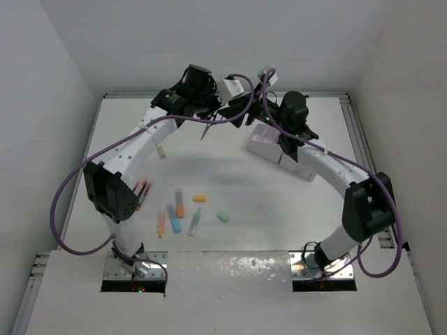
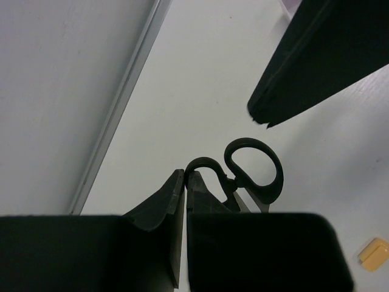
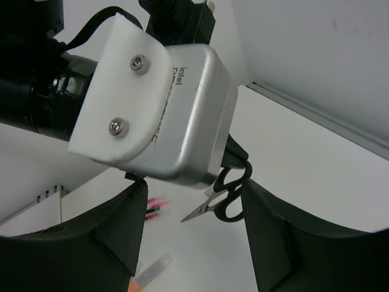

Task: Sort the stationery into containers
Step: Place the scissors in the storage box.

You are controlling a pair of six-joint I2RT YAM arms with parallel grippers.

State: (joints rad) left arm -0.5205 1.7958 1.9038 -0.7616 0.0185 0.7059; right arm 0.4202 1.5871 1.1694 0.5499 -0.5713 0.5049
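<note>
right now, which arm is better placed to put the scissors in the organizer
Right, likely: the right fingers, open, face the scissors, and the organizer lies just under that arm. The left fingers are shut on the scissors but farther from it.

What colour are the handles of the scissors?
The scissors have black handles, clearest in the left wrist view.

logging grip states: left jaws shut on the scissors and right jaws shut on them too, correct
Only the left gripper has its jaws shut on the scissors. The right gripper has its jaws open, as the right wrist view shows.
</note>
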